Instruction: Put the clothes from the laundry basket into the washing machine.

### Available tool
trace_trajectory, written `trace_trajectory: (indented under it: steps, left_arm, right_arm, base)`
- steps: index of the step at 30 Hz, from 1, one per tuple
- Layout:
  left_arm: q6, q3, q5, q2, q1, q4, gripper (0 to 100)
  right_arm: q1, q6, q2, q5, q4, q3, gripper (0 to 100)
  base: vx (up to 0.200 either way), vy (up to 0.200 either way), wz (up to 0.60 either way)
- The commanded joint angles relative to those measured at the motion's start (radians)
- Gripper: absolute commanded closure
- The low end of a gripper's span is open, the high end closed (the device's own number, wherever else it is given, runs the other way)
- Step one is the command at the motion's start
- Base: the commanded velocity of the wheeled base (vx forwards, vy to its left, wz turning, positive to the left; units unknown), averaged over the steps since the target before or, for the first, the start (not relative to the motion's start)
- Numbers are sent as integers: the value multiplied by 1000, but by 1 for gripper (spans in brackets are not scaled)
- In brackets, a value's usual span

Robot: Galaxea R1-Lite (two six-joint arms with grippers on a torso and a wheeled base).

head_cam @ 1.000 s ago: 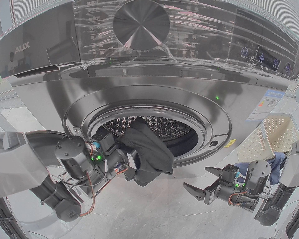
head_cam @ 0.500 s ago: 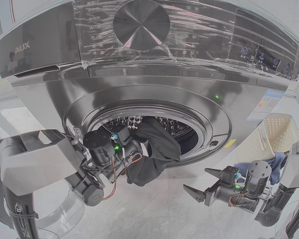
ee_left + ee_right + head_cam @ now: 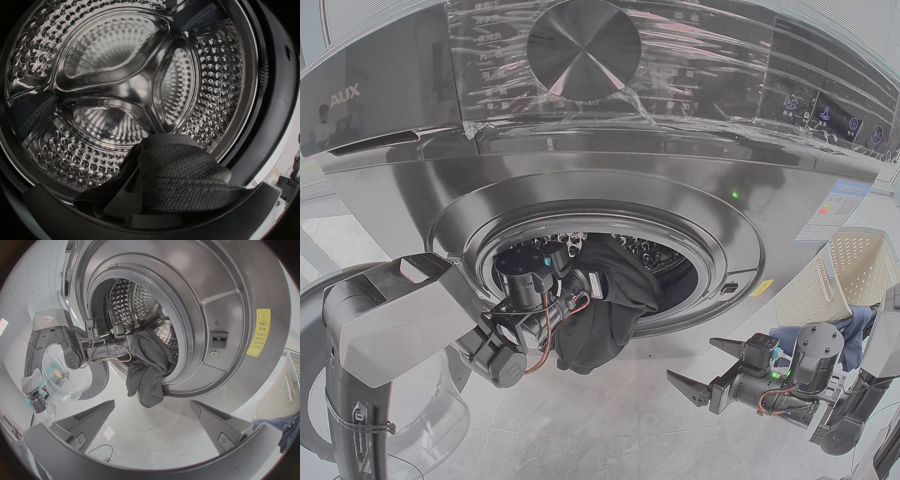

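Cloth: black perforated-knit garment [image 3: 609,319], judged soft, light and limp, is draped half inside the steel washing-machine drum [image 3: 103,62], half over its rim. Left gripper [image 3: 589,286] fingers are closed on a bunched fold, judged the surest hold. Right gripper [image 3: 690,357] fingers are spread, empty.

We see bright, even room light; glare streaks on the washing machine [image 3: 600,181] front, drum [image 3: 125,78] dim with shiny highlights, strong fisheye bending, dark wrist-view corners.

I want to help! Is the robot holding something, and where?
The left gripper holds the black garment by its bunched upper part; the right gripper is empty.
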Motion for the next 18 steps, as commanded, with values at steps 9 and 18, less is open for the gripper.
trace_trajectory:
  steps: [9, 18]
  left_arm:
    - [-8, -63, 12, 24, -11, 31, 100]
    - [-83, -277, 15, 72, -16, 172, 100]
  right_arm:
    - [0, 0, 4, 0, 0, -5, 0]
    - [1, 1, 6, 0, 0, -6, 0]
  base:
    - [0, 0, 0]
    - [0, 0, 0]
